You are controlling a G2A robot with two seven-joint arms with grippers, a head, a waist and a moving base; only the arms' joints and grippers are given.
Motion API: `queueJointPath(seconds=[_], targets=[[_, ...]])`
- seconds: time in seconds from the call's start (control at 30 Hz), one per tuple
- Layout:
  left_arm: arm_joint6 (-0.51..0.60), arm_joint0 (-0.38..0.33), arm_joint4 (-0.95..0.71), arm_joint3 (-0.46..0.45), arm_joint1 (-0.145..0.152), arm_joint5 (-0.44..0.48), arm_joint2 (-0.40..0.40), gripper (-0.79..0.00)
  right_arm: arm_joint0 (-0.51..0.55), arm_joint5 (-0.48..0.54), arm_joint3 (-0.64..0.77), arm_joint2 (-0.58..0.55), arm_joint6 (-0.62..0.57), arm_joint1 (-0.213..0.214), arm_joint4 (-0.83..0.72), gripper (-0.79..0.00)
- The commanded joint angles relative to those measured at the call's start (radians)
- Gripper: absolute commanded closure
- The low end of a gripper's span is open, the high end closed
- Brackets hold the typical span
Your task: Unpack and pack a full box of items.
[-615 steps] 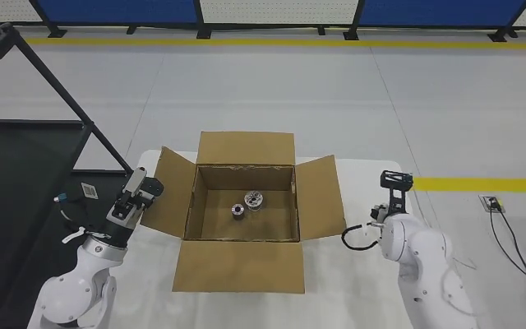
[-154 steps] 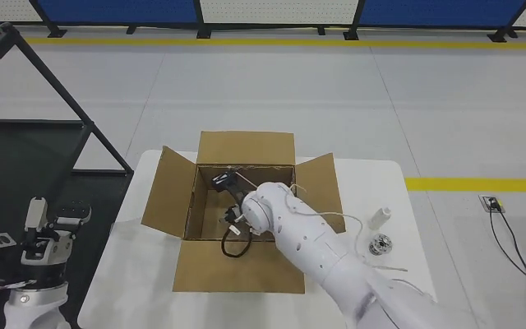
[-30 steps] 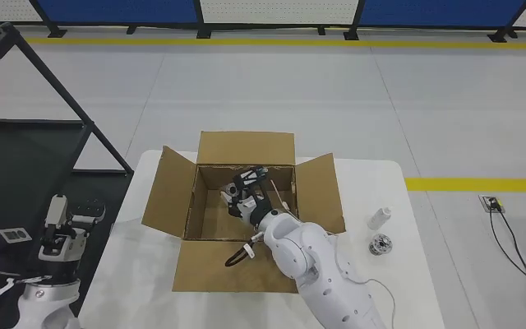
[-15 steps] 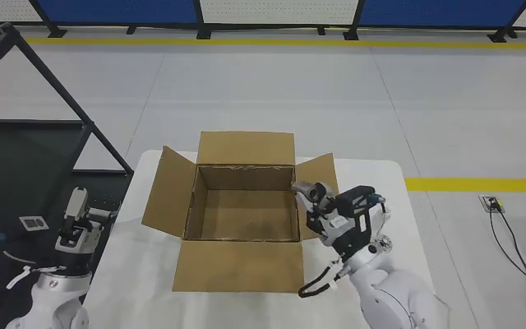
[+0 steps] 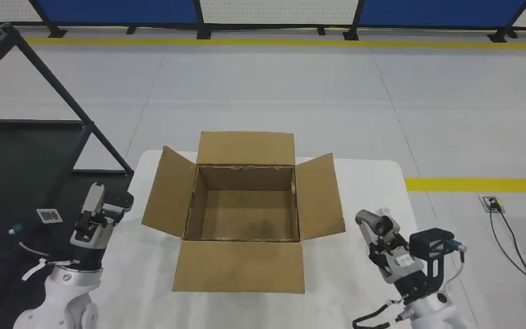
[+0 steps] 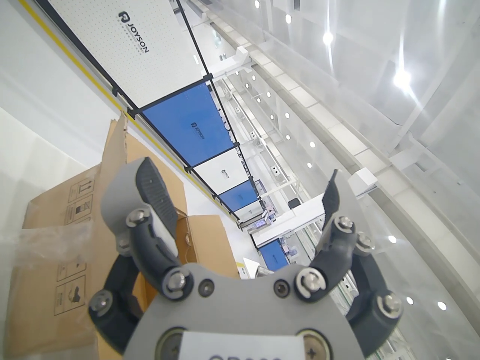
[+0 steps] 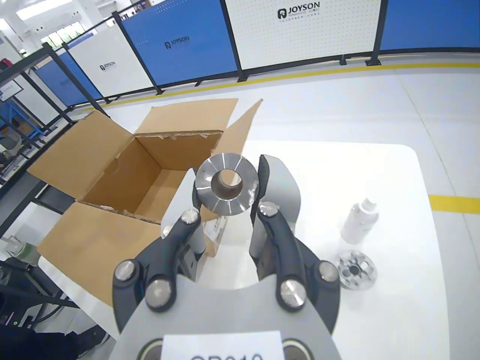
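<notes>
Between the right tool's (image 7: 229, 185) clenched jaws the metal disc (image 7: 242, 198) has left the box (image 5: 245, 215) — emptied, unpacking almost done.

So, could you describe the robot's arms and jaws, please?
Left arm and right arm: glossy white rounded shells, a black cable beside the right. Grey wrist plates carry silver screws, black linkages, grey jaws with dark ribbed pads, white labels.

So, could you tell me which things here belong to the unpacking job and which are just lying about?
Job: cardboard box, open; metal flange in the right gripper; white bottle and holed metal disc on the table.
Lying about: black frame beside the table; fence panels; floor socket.
</notes>
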State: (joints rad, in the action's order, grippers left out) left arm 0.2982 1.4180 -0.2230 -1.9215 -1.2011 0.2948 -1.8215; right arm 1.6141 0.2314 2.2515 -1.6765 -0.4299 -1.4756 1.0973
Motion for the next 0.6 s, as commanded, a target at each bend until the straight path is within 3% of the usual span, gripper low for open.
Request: queueJointPath(seconds=[0.0,0.23,0.57], targets=[[-0.002,-0.002,0.005,0.0,0.0,-0.001,0.004,-0.785,0.012,0.007,-0.014,-0.017,-0.025,0.005,0.029,0.0],[-0.007,-0.011,0.021,0.001,0.0,-0.007,0.019,-0.785,-0.018,-0.019,-0.109,0.021,-0.166,0.018,0.163,0.0],[-0.017,-0.012,0.035,0.001,0.0,-0.009,0.025,-0.785,-0.187,-0.144,-0.315,0.103,-0.294,0.024,0.293,0.0]])
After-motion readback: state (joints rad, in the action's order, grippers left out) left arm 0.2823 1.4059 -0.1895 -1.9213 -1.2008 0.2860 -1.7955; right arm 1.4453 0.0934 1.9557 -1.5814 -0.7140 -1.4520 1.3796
